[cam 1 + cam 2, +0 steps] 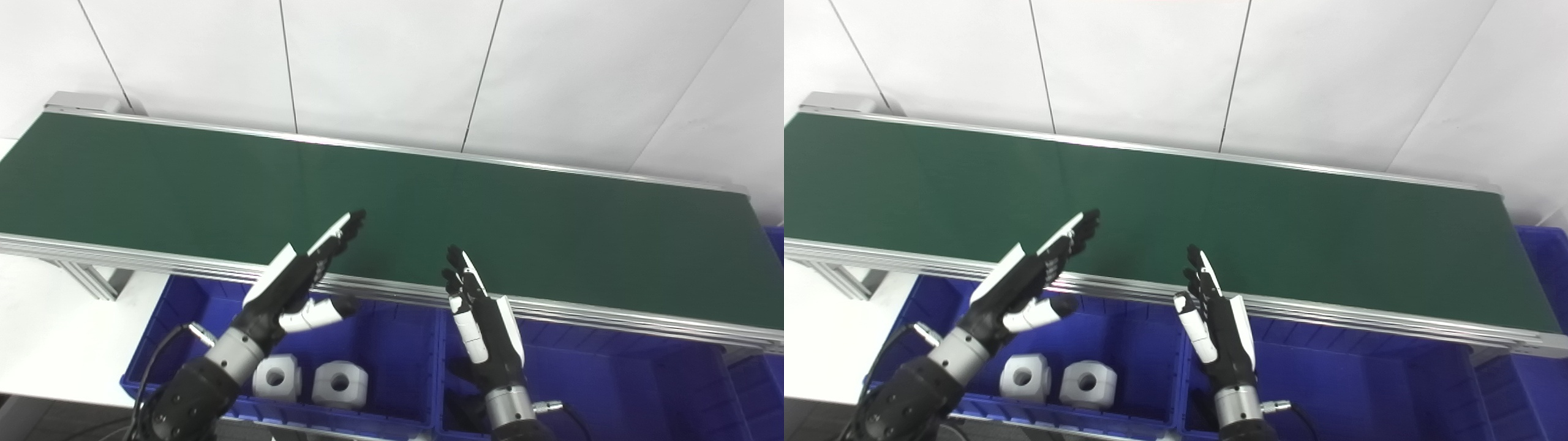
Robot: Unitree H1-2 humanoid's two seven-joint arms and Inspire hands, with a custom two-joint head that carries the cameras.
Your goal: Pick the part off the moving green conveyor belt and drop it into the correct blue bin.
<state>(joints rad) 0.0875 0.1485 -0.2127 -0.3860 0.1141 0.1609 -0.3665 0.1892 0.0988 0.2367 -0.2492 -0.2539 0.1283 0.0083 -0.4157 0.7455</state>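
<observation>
The green conveyor belt [392, 208] runs across the view with no part on it. My left hand [300, 275] is open, fingers stretched out, held above the belt's near rail and the left blue bin [392, 343]. My right hand [481, 318] is open, fingers pointing up, above the middle blue bin [612, 380]. Two white block parts with round holes [277, 378] [340, 384] lie in the left bin. Both hands are empty.
The belt's aluminium near rail [551, 309] runs just in front of both hands. Another blue bin [776, 245] shows at the far right edge. A white tabletop [55, 331] lies at the left, and a white panelled wall behind.
</observation>
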